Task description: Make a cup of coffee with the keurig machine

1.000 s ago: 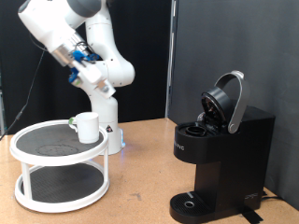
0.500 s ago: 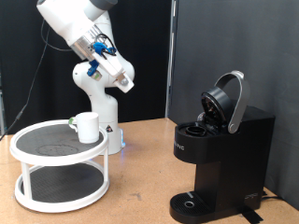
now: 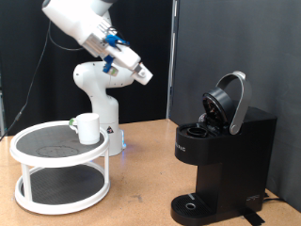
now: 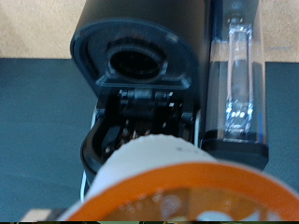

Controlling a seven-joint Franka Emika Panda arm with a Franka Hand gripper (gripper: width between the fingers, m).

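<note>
Tool point(image 3: 143, 75) is hanging high, well apart from the keurig point(image 3: 221, 160), lid up, clamped on 1 pod point(image 4: 177, 187) w/ mug point(image 3: 87, 127) sitting on the rack point(image 3: 58, 169); misaligned pod could jam at the chamber rim.

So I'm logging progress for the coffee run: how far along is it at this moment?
Done: the keurig machine stands with its lid raised, pod chamber exposed. In hand: the wrist view shows a white pod with an orange rim close at the hand, still short of the open chamber; the hand is in the air, between the shelf and the machine. Left: the chamber looks empty, and the cup sits on the round white shelf, not under the spout.
</note>
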